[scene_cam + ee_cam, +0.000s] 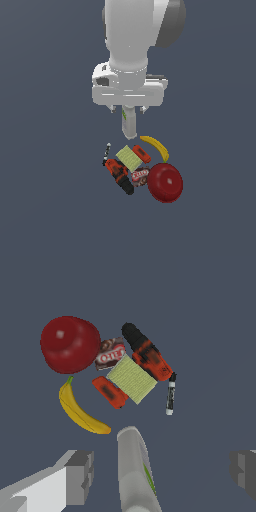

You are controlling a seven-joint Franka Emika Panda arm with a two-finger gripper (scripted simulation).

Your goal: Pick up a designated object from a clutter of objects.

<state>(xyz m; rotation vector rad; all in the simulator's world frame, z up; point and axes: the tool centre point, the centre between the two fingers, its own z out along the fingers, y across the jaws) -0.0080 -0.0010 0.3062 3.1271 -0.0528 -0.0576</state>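
End effector [162, 471]: spread wide, nothing held; a pale rod [136, 468] is seen between the fingers.
Small box: lying about 11 o'clock from the end effector in the wrist view, well apart.
Neighbours: wedged between bowl [69, 344] and drill [147, 353], ribbed block [132, 378] just beside.
Long axis: cannot be told.

The exterior view looks steeply down from well back, taking in the arm's wrist above the small heap [142, 167] on the dark tabletop [45, 200]. The wrist view looks down from nearer, past the pincer [162, 468]. Both share that heap, seen from opposite sides.
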